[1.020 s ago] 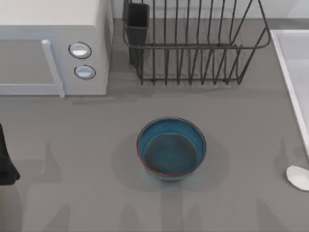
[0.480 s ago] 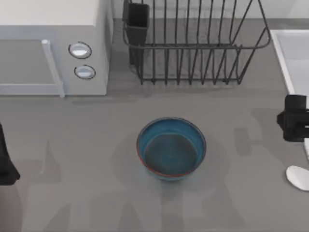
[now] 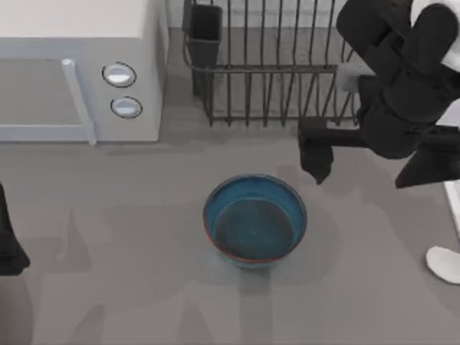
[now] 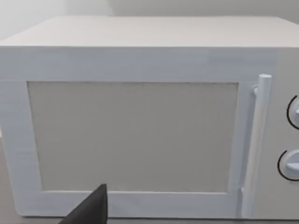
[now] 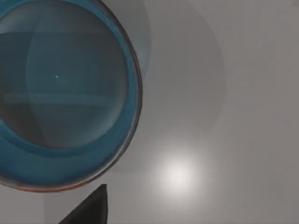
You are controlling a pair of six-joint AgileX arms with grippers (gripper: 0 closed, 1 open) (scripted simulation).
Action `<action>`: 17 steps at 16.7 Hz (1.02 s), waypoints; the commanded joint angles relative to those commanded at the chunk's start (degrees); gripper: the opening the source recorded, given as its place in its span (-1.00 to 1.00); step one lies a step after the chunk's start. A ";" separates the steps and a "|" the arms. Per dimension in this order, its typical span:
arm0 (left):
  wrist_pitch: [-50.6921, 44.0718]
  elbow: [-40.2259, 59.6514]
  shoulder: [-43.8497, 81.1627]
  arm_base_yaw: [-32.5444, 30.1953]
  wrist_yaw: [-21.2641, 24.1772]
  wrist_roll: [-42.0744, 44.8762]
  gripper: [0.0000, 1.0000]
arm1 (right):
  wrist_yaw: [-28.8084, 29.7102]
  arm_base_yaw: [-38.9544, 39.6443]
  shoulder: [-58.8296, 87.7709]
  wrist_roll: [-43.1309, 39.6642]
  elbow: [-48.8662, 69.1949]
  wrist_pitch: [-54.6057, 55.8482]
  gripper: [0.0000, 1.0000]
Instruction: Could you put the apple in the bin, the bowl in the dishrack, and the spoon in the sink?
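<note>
1. The right hand [image 3: 316,159] hangs just beyond the bowl's [image 3: 255,221] far-right rim; whether it is open, I cannot tell.
2. A descent off the rim could knock the bowl sliding across the surface [image 3: 129,244].

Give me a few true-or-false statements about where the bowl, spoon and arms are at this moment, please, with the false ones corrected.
1. The bowl stands on the table, in front of the dishrack. True.
2. The spoon lies inside the bowl. False: it lies on the table at the top view's right edge, apart from the bowl.
3. The right gripper hangs above the table between dishrack and bowl. True.
4. The right gripper grips the bowl's rim. False: it is off the bowl, just beyond its rim.
5. The left arm reaches over the bowl. False: it sits at the table's left edge.
</note>
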 joint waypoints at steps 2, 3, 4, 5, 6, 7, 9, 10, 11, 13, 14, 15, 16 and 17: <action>0.00 0.00 0.00 0.00 0.00 0.00 1.00 | 0.40 2.02 7.18 2.21 7.50 -4.44 1.00; 0.00 0.00 0.00 0.00 0.00 0.00 1.00 | 0.61 2.84 10.09 3.11 10.69 -6.23 1.00; 0.00 0.00 0.00 0.00 0.00 0.00 1.00 | 0.82 3.53 12.53 3.87 13.43 -7.72 1.00; 0.00 0.00 0.00 0.00 0.00 0.00 1.00 | 1.01 4.09 14.49 4.48 15.67 -8.91 1.00; 0.00 0.00 0.00 0.00 0.00 0.00 1.00 | 1.17 4.50 15.94 4.94 17.34 -9.79 1.00; 0.00 0.00 0.00 0.00 0.00 0.00 1.00 | 1.28 4.77 16.87 5.24 18.41 -10.35 1.00; 0.00 0.00 0.00 0.00 0.00 0.00 1.00 | 1.34 4.89 17.28 5.37 18.90 -10.60 1.00; 0.00 0.00 0.00 0.00 0.00 0.00 1.00 | 1.34 4.89 17.28 5.37 18.90 -10.60 1.00; 0.00 0.00 0.00 0.00 0.00 0.00 1.00 | 1.34 4.89 17.28 5.37 18.90 -10.60 1.00; 0.00 0.00 0.00 0.00 0.00 0.00 1.00 | 1.28 4.62 17.17 5.29 18.58 -10.29 1.00; 0.00 0.00 0.00 0.00 0.00 0.00 1.00 | 1.31 4.67 17.37 5.25 17.87 -9.56 1.00; 0.00 0.00 0.00 0.00 0.00 0.00 1.00 | 1.33 4.72 17.70 5.24 16.67 -8.22 1.00; 0.00 0.00 0.00 0.00 0.00 0.00 1.00 | 1.35 4.76 18.13 5.24 15.14 -6.30 1.00; 0.00 0.00 0.00 0.00 0.00 0.00 1.00 | 1.36 4.80 18.64 5.27 13.35 -3.80 1.00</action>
